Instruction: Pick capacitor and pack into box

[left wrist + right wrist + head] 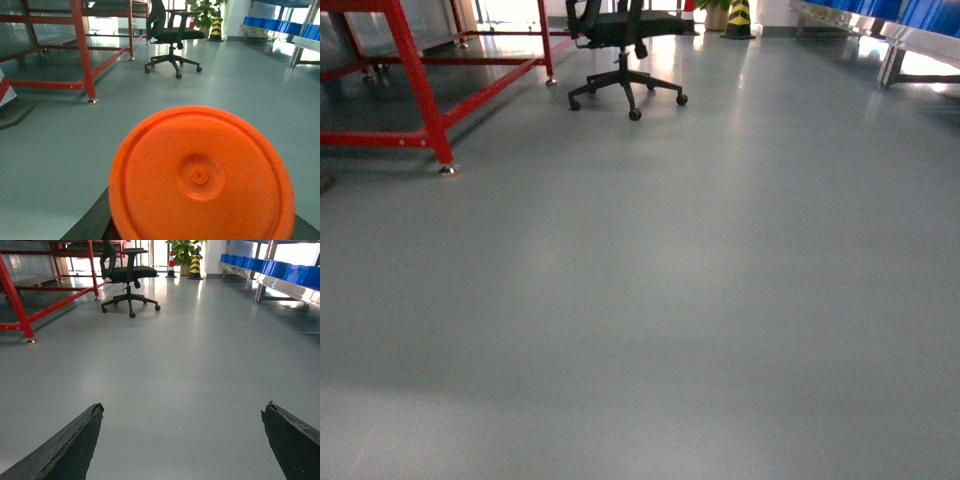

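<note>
Facing bare grey floor [650, 320] | red steel frame [415, 85] far left, black office chair [620, 40] centre, blue bins [280, 267] right | orange disc [200, 175] held in left jaws | right gripper [182, 440] jaws wide apart | box, capacitor unseen | no legible writing.

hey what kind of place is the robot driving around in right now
Probably a factory or warehouse floor: a smooth grey floor, a red steel frame bench, a rack of blue plastic bins, a striped bollard and a stray black office chair.
</note>
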Controlling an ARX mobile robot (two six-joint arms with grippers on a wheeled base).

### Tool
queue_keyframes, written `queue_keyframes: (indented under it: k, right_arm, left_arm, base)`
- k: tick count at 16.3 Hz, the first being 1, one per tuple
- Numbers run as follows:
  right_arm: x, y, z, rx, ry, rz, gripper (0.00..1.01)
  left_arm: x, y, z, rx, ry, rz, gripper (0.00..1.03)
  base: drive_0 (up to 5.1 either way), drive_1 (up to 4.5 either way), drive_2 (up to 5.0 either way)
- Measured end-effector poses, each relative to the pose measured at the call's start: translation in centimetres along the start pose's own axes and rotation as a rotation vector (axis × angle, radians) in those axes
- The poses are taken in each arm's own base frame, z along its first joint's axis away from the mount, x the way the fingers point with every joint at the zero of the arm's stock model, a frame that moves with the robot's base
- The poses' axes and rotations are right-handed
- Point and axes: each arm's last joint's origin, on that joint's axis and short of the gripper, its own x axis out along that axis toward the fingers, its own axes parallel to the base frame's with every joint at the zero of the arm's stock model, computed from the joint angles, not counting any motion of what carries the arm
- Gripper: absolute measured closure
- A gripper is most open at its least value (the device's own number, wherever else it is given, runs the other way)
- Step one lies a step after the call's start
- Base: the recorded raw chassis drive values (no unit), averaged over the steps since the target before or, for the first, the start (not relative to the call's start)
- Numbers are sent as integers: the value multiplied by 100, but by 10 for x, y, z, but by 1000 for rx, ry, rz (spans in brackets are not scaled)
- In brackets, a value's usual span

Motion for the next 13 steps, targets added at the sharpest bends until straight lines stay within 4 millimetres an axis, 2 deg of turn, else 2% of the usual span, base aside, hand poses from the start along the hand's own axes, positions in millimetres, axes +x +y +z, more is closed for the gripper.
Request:
queue_keyframes:
  k: [13]
  right_arm:
    - [0,0,0,0,0,0,3]
  left_arm:
    - [0,0,0,0,2,0,59]
  base:
    - [-502,244,244]
